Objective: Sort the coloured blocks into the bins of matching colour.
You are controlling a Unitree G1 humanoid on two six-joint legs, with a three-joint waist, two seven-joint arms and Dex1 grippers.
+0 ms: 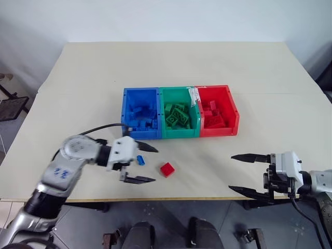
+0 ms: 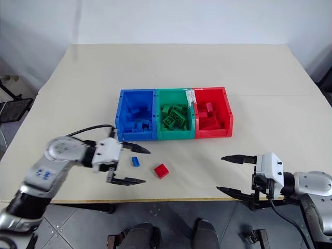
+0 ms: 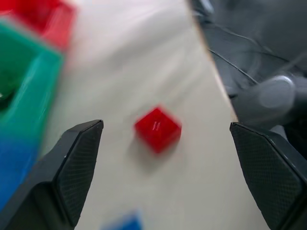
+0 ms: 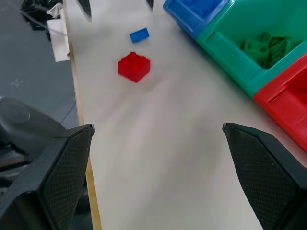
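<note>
The open left gripper [image 2: 136,165] flanks a small blue plastic brick [image 2: 135,161], beside a square red studded brick [image 2: 161,170] on the beige table [image 2: 259,78].

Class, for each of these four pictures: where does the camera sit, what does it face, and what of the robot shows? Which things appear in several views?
Left eye, right eye: on the head, looking down at the table, bins; both arms show.
Left wrist: between the open left gripper fingers, facing the red block.
Right wrist: between the open right gripper fingers, facing the red block, blue block, bins.
Shared: the red block appears in all views.

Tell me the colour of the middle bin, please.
Green; the left eye view shows it best.
</note>
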